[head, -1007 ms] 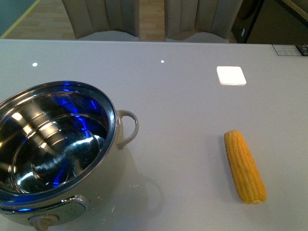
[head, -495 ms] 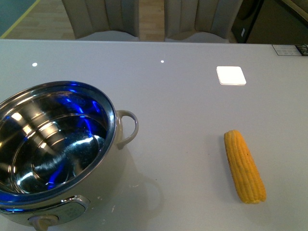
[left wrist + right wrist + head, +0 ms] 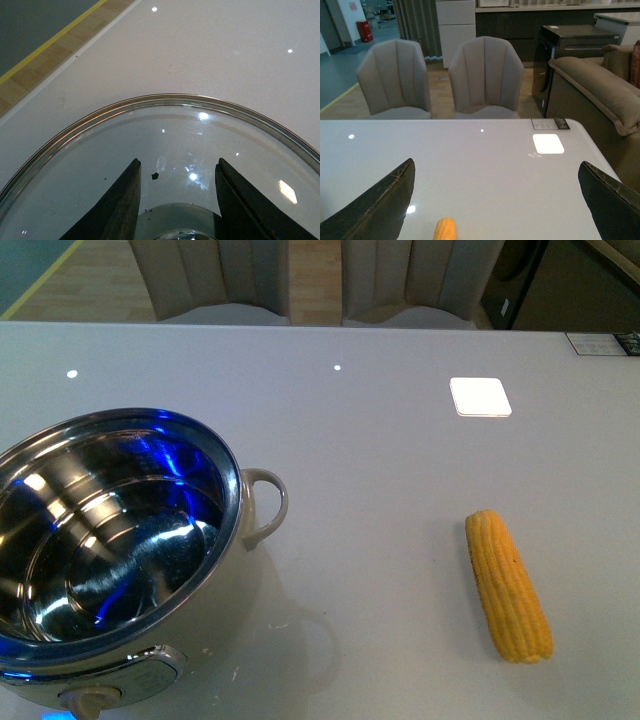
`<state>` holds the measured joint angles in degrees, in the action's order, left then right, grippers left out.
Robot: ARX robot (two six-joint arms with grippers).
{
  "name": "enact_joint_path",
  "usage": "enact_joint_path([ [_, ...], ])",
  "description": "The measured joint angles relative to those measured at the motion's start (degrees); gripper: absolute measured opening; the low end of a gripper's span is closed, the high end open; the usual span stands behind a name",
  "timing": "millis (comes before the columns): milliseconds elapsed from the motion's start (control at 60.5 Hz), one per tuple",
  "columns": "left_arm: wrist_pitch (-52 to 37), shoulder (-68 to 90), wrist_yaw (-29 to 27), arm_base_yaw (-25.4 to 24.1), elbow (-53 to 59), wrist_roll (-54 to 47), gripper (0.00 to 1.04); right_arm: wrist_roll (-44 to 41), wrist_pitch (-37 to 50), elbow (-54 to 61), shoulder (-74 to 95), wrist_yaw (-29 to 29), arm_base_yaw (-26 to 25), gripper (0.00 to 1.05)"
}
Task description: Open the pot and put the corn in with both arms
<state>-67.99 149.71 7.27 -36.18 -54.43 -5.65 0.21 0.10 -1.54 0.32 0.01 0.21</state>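
The cream-white pot point(image 3: 215, 615) stands open at the front left of the table, its shiny steel interior empty. The corn point(image 3: 508, 585) lies on the table to the right of the pot, lengthwise away from me; its tip also shows in the right wrist view point(image 3: 444, 230). Neither arm shows in the front view. In the left wrist view my left gripper point(image 3: 176, 170) is shut on the knob of the glass pot lid point(image 3: 165, 130), held over the white table. In the right wrist view my right gripper point(image 3: 495, 172) is open wide and empty, above the corn's end.
A white square patch point(image 3: 480, 396) lies on the table beyond the corn. Two grey chairs point(image 3: 440, 75) stand at the table's far edge. A sofa point(image 3: 600, 95) is to the right. The table's edge and wooden floor with a yellow line point(image 3: 55, 37) show beside the lid.
Blue reflections inside the pot have shifted slightly. The pot and corn have not moved.
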Motion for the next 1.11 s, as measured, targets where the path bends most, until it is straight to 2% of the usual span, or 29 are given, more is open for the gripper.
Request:
enact_joint_path([
  [182, -0.15, 0.22, 0.09, -0.09, -0.28, -0.04, 0.40, 0.00, 0.00, 0.00, 0.00, 0.00, 0.00, 0.96],
  [215, -0.15, 0.22, 0.09, -0.09, -0.26, -0.02, 0.43, 0.00, 0.00, 0.00, 0.00, 0.00, 0.00, 0.96],
  [380, -0.15, -0.79, -0.17, -0.09, 0.81, -0.55, 0.75, 0.00, 0.00, 0.00, 0.00, 0.00, 0.00, 0.96],
  [545, 0.24, -5.79, -0.17, -0.09, 2.62, -0.44, 0.99, 0.00, 0.00, 0.00, 0.00, 0.00, 0.00, 0.96],
  [793, 1.70, -19.39, 0.39, 0.20, 7.13, 0.44, 0.98, 0.00, 0.00, 0.00, 0.00, 0.00, 0.00, 0.96],
  [1107, 7.61, -42.34, 4.20, 2.05, 15.87, 5.97, 0.98, 0.00, 0.00, 0.00, 0.00, 0.00, 0.00, 0.96],
])
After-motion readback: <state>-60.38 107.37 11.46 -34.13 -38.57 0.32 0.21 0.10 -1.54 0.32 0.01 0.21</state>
